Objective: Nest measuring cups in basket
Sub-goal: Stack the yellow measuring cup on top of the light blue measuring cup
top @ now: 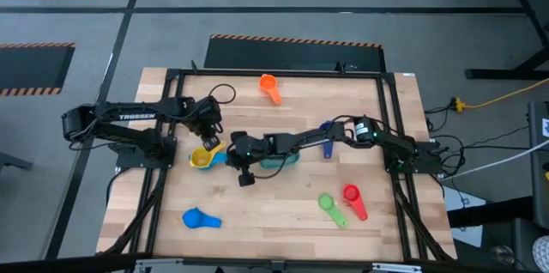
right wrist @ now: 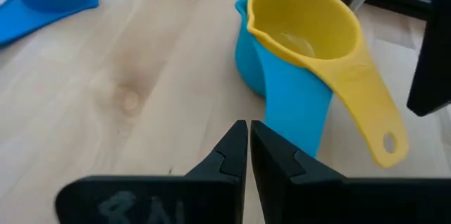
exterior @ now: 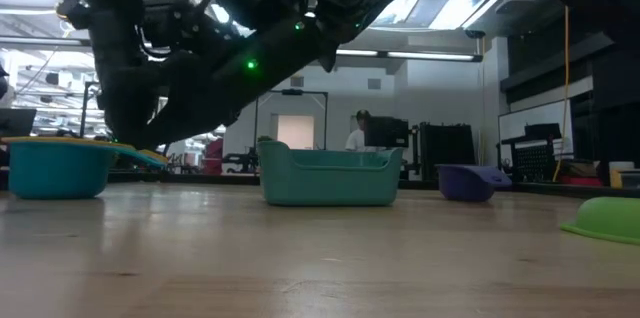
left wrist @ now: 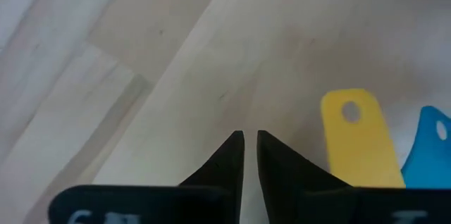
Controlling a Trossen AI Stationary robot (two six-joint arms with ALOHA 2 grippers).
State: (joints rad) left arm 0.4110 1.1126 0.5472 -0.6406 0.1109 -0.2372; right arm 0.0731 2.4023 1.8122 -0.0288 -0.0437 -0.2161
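The right arm [top: 343, 136] is lying across the worktop [top: 274, 213] centre, blocking overhead access to the teal basket [top: 287, 163]. The left hand [top: 207, 142] is crowding the yellow cup [top: 202, 159] nested in a light blue cup [top: 216, 158]. The front strip is staying open between the other light blue cup [top: 199, 218] and the green cup [top: 330, 206].

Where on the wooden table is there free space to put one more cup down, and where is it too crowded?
Bare wood lies between the light blue plastic cup and the green plastic cup, and between the orange plastic cup and the table's right edge. The middle is crowded: the yellow cup nested in a light blue cup, the teal plastic basket, both grippers.
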